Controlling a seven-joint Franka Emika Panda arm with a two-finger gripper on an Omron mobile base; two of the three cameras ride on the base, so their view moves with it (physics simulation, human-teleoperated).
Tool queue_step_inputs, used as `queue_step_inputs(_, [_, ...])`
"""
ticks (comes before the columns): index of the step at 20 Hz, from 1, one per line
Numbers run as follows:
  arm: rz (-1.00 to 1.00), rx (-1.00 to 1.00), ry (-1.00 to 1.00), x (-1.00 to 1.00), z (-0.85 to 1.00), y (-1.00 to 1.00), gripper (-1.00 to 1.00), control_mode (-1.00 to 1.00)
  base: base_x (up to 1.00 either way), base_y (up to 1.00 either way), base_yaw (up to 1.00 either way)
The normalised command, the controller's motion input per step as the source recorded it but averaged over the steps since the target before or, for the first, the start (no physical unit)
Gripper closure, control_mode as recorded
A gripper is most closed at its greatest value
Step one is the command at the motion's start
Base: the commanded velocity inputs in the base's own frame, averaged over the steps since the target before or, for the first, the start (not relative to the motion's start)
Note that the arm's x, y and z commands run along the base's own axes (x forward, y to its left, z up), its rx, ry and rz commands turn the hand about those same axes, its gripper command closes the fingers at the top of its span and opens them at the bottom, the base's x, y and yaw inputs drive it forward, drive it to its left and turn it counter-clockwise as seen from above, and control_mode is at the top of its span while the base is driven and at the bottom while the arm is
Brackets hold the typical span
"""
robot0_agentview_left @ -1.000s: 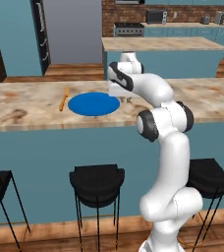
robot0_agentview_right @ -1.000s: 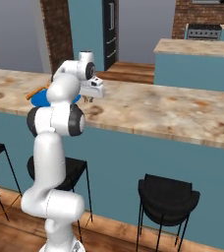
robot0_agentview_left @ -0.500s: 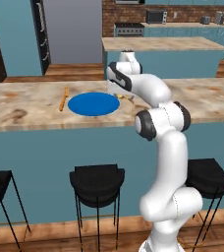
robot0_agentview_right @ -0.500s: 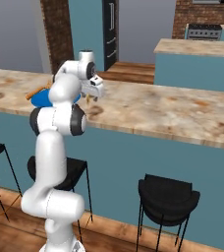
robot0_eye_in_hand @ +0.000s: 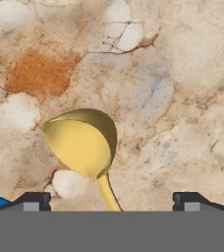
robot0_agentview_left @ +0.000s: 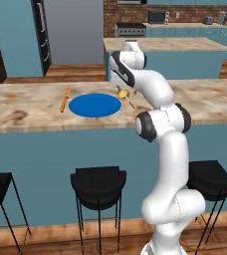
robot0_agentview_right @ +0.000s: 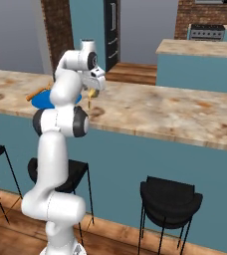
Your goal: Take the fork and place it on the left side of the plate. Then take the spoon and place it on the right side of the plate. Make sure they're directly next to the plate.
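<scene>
Hand cam: claw point(robot0_eye_in_hand: 111, 201) spread wide, spoon point(robot0_eye_in_hand: 84, 145) lying loose betw tips; left cam adds plate point(robot0_agentview_left: 95, 105), fork point(robot0_agentview_left: 64, 100).

We count one blue plate point(robot0_agentview_left: 94, 105) on the marble counter point(robot0_agentview_left: 26, 117); one fork point(robot0_agentview_left: 64, 99) on the plate's far side from the tool; one spoon point(robot0_agentview_left: 125, 96) just under the tool; three black stools point(robot0_agentview_left: 98, 183) below the counter in the left base view; one further counter point(robot0_agentview_left: 160, 45) beyond the tool.
</scene>
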Motion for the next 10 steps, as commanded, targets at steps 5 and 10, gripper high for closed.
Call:
queue_step_inputs(5, [-0.08, 0.0, 0.0, -0.35, 0.64, 0.0, -1.0, -1.0, 0.0, 0.0, 0.0])
queue_step_inputs(10, [-0.11, 0.0, 0.0, -0.84, 0.78, -0.06, -1.0, -1.0, 0.0, 0.0, 0.0])
